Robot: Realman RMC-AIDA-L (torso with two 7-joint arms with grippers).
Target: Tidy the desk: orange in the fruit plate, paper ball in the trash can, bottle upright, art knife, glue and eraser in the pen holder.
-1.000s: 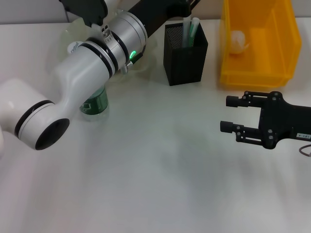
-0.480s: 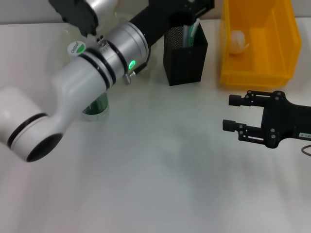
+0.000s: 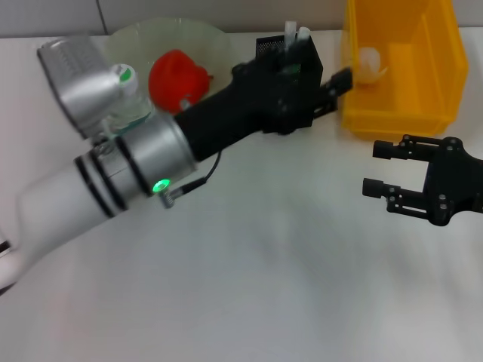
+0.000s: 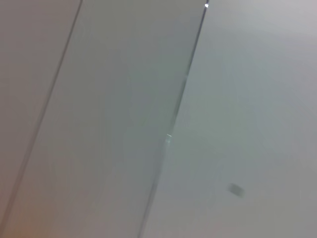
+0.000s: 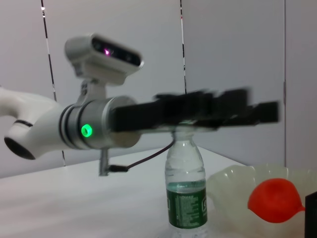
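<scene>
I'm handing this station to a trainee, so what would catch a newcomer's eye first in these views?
The big white and silver left arm sweeps across the desk, its black left tool reaching between the pen holder and the yellow bin. Behind it, a bright orange-red fruit lies in the glass plate, beside the upright bottle. The right tool hovers open at the right.

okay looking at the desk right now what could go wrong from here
The left gripper hangs beside the pen holder; a swing could clip the tools standing in it or tip it. The left forearm passes close to the upright bottle and could knock it over. The right gripper hovers open near the yellow bin.
</scene>
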